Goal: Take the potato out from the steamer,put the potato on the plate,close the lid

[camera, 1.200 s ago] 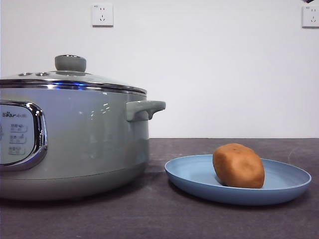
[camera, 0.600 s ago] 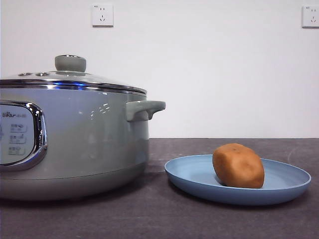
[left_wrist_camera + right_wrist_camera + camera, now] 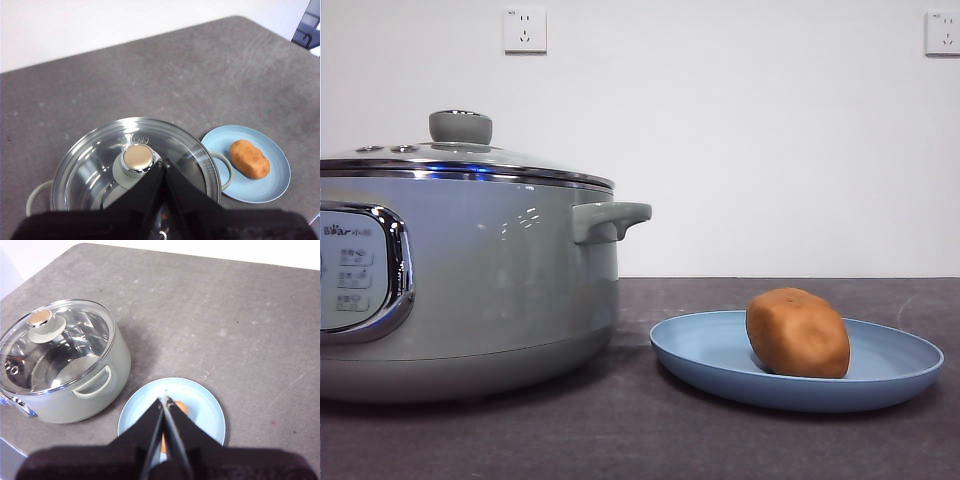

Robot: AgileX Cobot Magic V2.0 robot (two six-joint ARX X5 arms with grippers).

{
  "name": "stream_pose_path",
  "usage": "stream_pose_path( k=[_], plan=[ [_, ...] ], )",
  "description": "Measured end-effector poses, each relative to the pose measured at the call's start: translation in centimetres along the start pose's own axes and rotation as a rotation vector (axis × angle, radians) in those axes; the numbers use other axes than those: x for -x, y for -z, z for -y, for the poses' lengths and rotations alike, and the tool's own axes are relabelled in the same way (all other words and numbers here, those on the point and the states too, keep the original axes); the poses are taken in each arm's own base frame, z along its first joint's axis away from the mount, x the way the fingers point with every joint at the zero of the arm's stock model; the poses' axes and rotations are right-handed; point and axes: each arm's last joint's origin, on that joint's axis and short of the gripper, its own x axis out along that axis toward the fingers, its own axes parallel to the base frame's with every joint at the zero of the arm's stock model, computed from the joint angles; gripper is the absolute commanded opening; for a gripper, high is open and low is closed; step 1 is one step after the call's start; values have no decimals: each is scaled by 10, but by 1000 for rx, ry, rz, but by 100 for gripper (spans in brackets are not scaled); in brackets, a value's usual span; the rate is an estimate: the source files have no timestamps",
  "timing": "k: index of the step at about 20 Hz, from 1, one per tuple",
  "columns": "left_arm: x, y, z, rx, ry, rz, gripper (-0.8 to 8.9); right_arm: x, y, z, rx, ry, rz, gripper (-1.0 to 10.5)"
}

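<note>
Potato (image 3: 797,332) sits at the lower right of the front view, lying on the light-blue plate (image 3: 720,355), a little right of the plate's middle, its orange-brown skin dented on the near face. The plate rests flat on the dark grey table (image 3: 620,440). Just left of it, close but not touching, stands the sage-green steamer (image 3: 500,290), filling the left half of the frame, its chrome-framed control panel (image 3: 360,270) at the left edge and its stubby side handle (image 3: 610,220) reaching out toward the plate. The glass lid (image 3: 470,165) sits closed on the steamer's chrome rim, green knob (image 3: 460,127) upright on top. Behind, a white wall carries two sockets (image 3: 525,30), one at upper centre-left and one at the upper right corner.

No arm shows in the front view. In the left wrist view the left gripper (image 3: 164,165) hangs high over the steamer, its black jaws pressed together to a point with nothing between them, the tip seen just beside the lid's knob (image 3: 137,159); the plate and potato (image 3: 249,159) lie at the right of that frame. In the right wrist view the right gripper (image 3: 164,399) hangs above the plate (image 3: 205,405), jaws likewise closed together and empty, partly hiding the potato (image 3: 179,407); the lidded steamer (image 3: 65,365) is at the left.
</note>
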Motion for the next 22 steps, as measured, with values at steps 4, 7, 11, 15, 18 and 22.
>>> stream_pose_path(
  k=[4, 7, 11, 15, 18, 22],
  plan=[
    [2, 0, -2, 6, -15, 7, -3, 0, 0, 0, 0, 0, 0, -1],
    [21, -1, -3, 30, -28, 160, -3, 0, 0, 0, 0, 0, 0, -1],
    [11, 31, -11, 66, -65, 347, -3, 0, 0, 0, 0, 0, 0, -1],
    [-28, 104, -25, 92, -121, 392, -3, 0, 0, 0, 0, 0, 0, -1],
    [-48, 157, -32, 116, -163, 416, -3, 0, 0, 0, 0, 0, -1, -1],
    [-64, 202, -40, 163, -212, 400, -3, 0, 0, 0, 0, 0, 0, -1]
  ],
)
